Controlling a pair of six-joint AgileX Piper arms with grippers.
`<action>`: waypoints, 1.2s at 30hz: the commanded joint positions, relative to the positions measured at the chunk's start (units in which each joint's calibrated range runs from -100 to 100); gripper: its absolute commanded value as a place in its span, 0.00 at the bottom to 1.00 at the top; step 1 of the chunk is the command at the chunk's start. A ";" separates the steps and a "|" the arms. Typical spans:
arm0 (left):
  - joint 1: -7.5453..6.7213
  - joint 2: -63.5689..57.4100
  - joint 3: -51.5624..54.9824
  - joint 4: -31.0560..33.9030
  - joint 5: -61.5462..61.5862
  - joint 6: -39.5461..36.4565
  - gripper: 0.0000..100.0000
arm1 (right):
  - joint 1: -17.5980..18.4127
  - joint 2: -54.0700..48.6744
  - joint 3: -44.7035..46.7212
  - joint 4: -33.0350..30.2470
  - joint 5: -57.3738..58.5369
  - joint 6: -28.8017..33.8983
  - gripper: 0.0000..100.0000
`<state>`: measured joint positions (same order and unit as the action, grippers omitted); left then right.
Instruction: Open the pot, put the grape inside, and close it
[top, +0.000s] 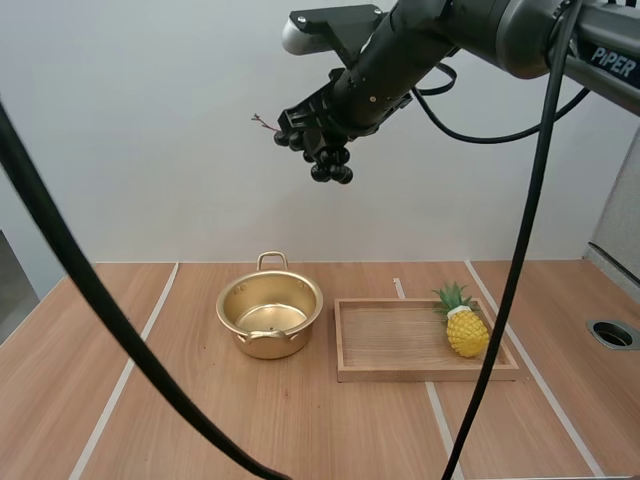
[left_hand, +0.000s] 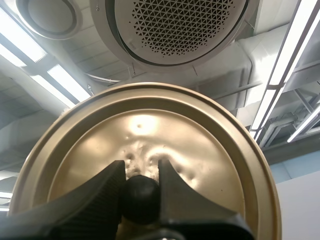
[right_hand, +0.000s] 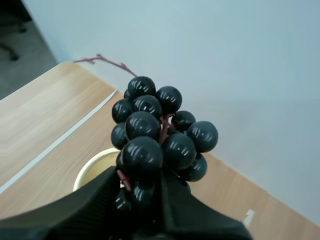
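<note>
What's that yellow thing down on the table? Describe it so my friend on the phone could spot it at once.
On the wooden table, just right of the lidless gold pot, lies a shallow wooden tray. At the tray's right end sits a pineapple. It is the only thing on the tray, with a knobbly yellow body and a green leafy crown.
</note>
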<state>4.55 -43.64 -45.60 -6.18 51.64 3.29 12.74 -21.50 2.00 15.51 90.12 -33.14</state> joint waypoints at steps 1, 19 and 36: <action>0.04 -0.15 -0.08 0.68 0.21 -0.19 0.00 | 1.11 2.52 -0.38 1.51 5.60 -1.51 0.00; 0.04 -1.62 -0.08 0.68 0.21 -0.19 0.00 | 8.10 17.60 -0.38 -6.82 -2.31 0.61 0.00; 0.04 -2.51 -0.21 0.68 2.09 3.09 0.00 | 10.70 30.67 0.17 -20.43 -4.95 6.46 0.00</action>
<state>4.55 -45.84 -45.60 -5.83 53.97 5.89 23.43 9.13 2.00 -4.16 85.80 -27.09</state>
